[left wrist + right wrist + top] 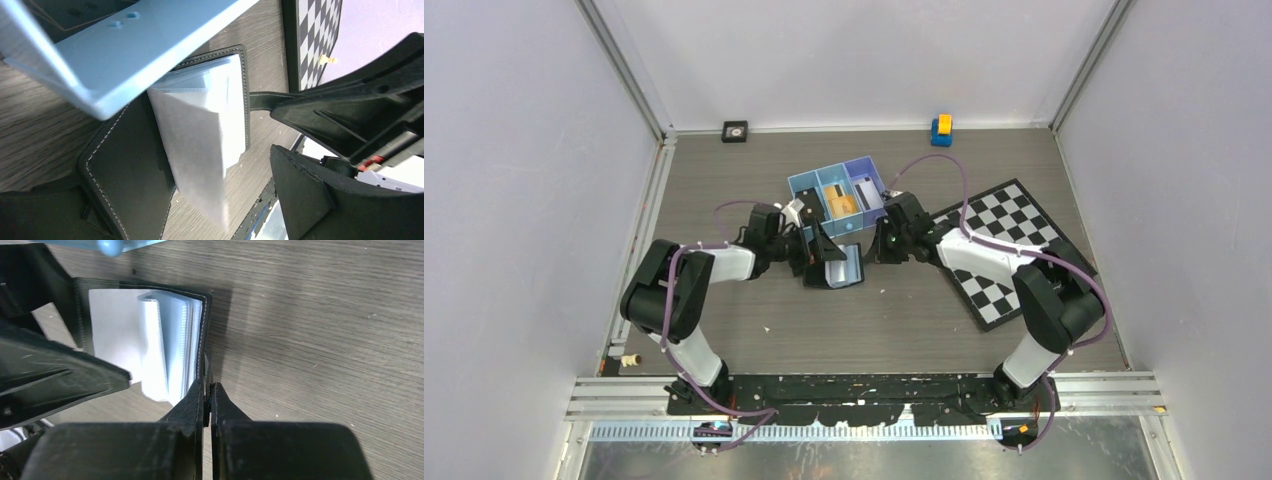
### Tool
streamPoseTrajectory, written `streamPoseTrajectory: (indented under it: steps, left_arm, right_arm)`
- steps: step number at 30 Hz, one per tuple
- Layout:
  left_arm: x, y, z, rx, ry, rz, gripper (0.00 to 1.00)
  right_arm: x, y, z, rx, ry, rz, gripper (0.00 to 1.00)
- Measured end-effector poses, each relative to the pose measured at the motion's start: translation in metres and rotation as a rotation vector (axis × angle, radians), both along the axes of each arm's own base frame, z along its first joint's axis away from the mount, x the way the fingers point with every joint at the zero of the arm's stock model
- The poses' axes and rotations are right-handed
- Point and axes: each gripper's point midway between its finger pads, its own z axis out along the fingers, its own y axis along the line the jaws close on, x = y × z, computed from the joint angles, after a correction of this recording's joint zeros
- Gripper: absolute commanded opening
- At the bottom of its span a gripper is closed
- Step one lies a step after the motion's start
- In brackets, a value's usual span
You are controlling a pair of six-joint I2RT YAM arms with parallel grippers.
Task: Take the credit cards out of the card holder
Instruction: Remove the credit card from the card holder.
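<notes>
The black card holder [842,270] lies open on the table just in front of the blue tray, its pale clear sleeves [210,115] fanned up. My left gripper [200,210] is open, and its fingers straddle the holder's left cover [130,180] and the sleeves. My right gripper [207,390] is shut on the holder's right edge, where the strap tab [262,100] runs out. An orange-gold credit card [842,205] lies in the tray's middle compartment, and a pale one [865,192] in the right compartment. I cannot tell whether any cards sit in the sleeves.
The blue three-compartment tray [809,188] stands right behind the holder, and its corner [125,45] looms over the left wrist view. A chequered board [1009,250] lies under the right arm. A yellow-and-blue block [941,129] and a small black square [735,131] sit by the back wall.
</notes>
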Motion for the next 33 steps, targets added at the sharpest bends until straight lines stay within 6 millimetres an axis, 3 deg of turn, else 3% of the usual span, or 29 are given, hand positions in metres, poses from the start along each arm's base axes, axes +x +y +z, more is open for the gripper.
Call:
streamPoseTrajectory:
  steps: [5, 19, 33]
  left_arm:
    - [-0.001, -0.006, 0.001, 0.024, -0.021, -0.016, 0.98]
    - [-0.004, -0.016, 0.001, 0.063, -0.043, -0.041, 1.00]
    - [0.000, -0.025, -0.001, 0.083, -0.031, -0.077, 0.96]
  right_arm:
    - [-0.001, 0.002, 0.015, 0.031, -0.027, 0.016, 0.00]
    - [-0.020, -0.012, 0.013, 0.015, -0.037, 0.042, 0.00]
    - [-0.021, -0.009, 0.017, 0.059, -0.077, 0.055, 0.01]
